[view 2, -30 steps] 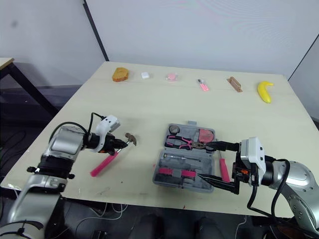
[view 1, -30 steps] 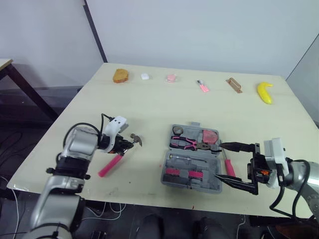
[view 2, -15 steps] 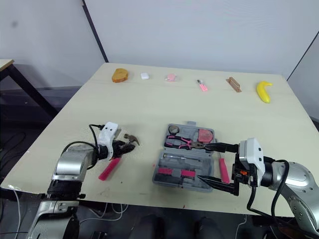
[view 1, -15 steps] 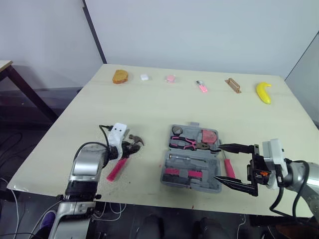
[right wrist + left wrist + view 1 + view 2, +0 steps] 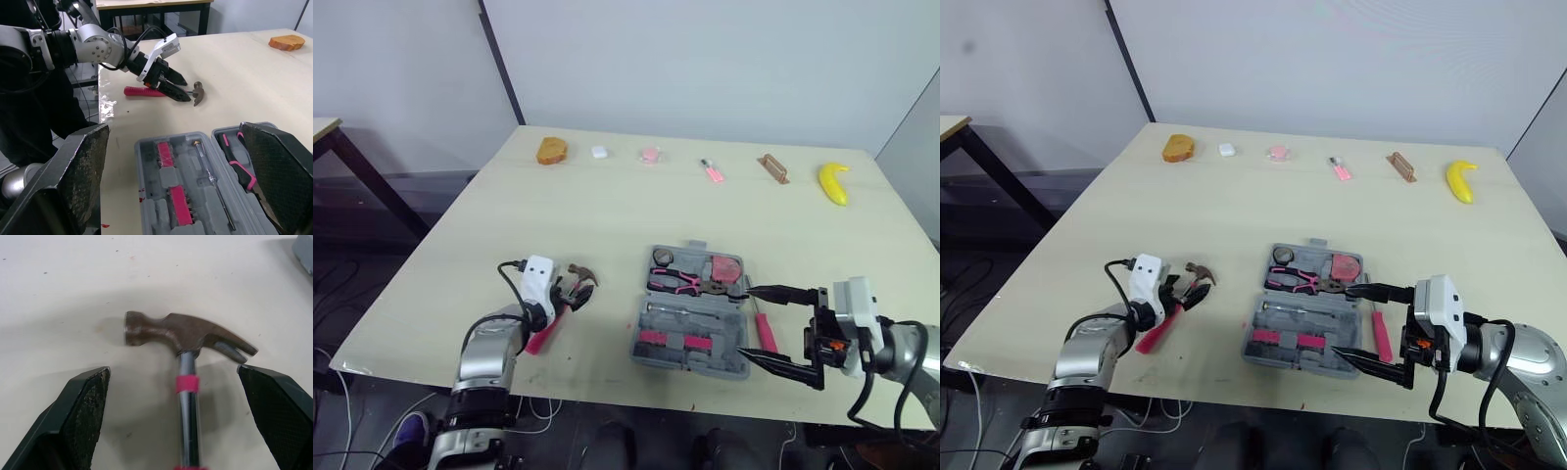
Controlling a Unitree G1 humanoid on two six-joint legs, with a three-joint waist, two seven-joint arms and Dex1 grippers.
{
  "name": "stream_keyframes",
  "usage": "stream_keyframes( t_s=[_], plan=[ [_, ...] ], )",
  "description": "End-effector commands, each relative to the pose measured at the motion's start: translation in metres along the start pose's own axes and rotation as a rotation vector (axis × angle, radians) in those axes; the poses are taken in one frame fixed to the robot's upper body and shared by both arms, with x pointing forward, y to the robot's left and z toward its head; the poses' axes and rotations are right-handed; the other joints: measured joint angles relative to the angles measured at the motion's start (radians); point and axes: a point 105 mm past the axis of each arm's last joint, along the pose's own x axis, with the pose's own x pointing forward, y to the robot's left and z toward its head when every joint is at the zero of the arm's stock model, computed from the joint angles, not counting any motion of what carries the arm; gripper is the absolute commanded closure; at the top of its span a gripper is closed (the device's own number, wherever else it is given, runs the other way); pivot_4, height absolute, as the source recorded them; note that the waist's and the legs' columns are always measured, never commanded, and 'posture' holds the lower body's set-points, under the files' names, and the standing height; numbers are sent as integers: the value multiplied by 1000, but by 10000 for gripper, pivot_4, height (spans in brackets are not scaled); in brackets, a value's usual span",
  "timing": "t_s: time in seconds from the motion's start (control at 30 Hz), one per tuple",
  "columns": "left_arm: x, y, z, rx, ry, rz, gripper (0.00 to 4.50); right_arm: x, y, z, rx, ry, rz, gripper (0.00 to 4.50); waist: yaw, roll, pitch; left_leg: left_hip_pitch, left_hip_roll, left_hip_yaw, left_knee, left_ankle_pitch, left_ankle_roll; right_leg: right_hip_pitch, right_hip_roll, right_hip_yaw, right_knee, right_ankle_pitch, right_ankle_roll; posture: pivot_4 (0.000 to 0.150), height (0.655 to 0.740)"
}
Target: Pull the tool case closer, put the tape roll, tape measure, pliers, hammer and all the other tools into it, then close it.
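The left arm has swung round: a second ago its forearm reached in from 9 o'clock, and now it comes up from 6 o'clock, along the line of the handle. The left gripper (image 5: 572, 291) has stayed over the steel claw hammer with the pink grip (image 5: 188, 333). Its two black fingers stand wide apart, one on each side of the bare steel neck just below the head, and neither touches it. The hammer lies flat on the pale wooden table (image 5: 607, 196), at 9 o'clock from the case and a little apart from it. Its head points to 12 and its pink grip trails off toward 7.

The open grey plastic tool case (image 5: 690, 313) has not moved. The pink-and-black pliers (image 5: 677, 282) already sit in its far half.

The right gripper (image 5: 744, 320) has barely shifted. It hovers at 3 o'clock from the case with its jaws spread wide and empty, and a red-handled screwdriver (image 5: 764, 331) lies on the table between them, just beside the case wall.

The re-aimed wrist suggests the grasp is lined up and only the pinch on the neck is left. Held that close to the heavy head, the hammer should tip less when lifted. The hammer, the loose screwdriver and closing the lid all remain to be done.
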Motion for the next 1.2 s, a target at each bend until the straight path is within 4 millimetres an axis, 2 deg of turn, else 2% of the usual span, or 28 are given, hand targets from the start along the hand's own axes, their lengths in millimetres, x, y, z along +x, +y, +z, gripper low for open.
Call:
stream_keyframes(
  t_s=[0.03,0.07,0.23,0.27,0.3,0.33,0.47,0.6,0.67,0.73,0.83,1.03,1.1,1.2],
  plan=[
    [6,-9,-2,17,2,-16,6221,-1,0,8,-40,-8,10,0,0,1,0,0,0,0,0,0,0,0,0,0,0,0,0,1500,7400],
    [7,-10,-3,21,4,-21,8222,-1,0,9,-40,-8,10,0,0,1,-1,0,0,0,0,0,0,0,0,0,0,0,0,1500,7400],
    [8,-8,-5,18,5,0,33025,-1,-1,9,-40,-7,9,0,1,2,-2,0,0,0,0,0,0,0,0,0,0,0,0,1500,7400],
    [7,-7,-5,17,3,1,35703,-1,-1,9,-40,-7,8,0,0,3,-2,1,0,0,0,0,0,0,0,0,0,0,0,1500,7400],
    [7,-6,-5,18,1,4,41877,-1,-1,9,-39,-7,7,0,0,3,-2,1,0,0,0,0,0,0,0,0,0,0,0,1500,7400],
    [7,-6,-5,17,-2,5,43055,-1,-1,9,-38,-7,7,0,0,4,-2,1,0,0,0,0,0,0,0,0,0,0,0,1500,7400],
    [4,-3,-2,18,-42,-17,43056,1,2,8,-34,-9,10,0,0,8,-5,1,0,1,0,0,0,1,0,1,0,0,0,1500,7400],
    [-11,-10,21,15,-135,-150,43123,3,6,11,-39,-34,30,0,-2,8,-5,1,0,1,-1,0,0,1,0,0,0,0,0,1500,7400],
    [-20,-23,34,47,-165,-275,44871,3,6,13,-41,-41,32,0,-2,7,-4,0,0,1,-1,0,0,0,0,0,-1,0,0,1500,7400],
    [-34,-48,48,93,-145,-482,44924,2,5,12,-42,-41,28,0,-2,5,-3,0,0,0,-1,0,0,0,0,0,-1,0,0,1500,7400],
    [-48,-78,54,190,-76,-701,44925,0,4,9,-40,-32,21,0,1,4,-2,0,0,0,-1,0,0,0,-1,-1,0,0,0,1500,7400],
    [-34,-128,89,373,-18,-863,44925,-14,1,4,-33,10,-46,0,5,4,-2,-2,-2,0,0,0,0,1,1,1,-1,0,0,1500,7400],
    [-29,-143,90,465,55,-887,44925,-19,2,3,-29,21,-70,0,1,4,-2,-2,-2,0,0,0,0,1,3,2,-2,0,0,1500,7400],
    [-26,-160,92,505,90,-948,44925,-23,4,3,-22,30,-93,0,-6,4,-2,-1,-1,-1,-1,0,0,0,5,6,-1,0,0,1500,7400]
  ],
)
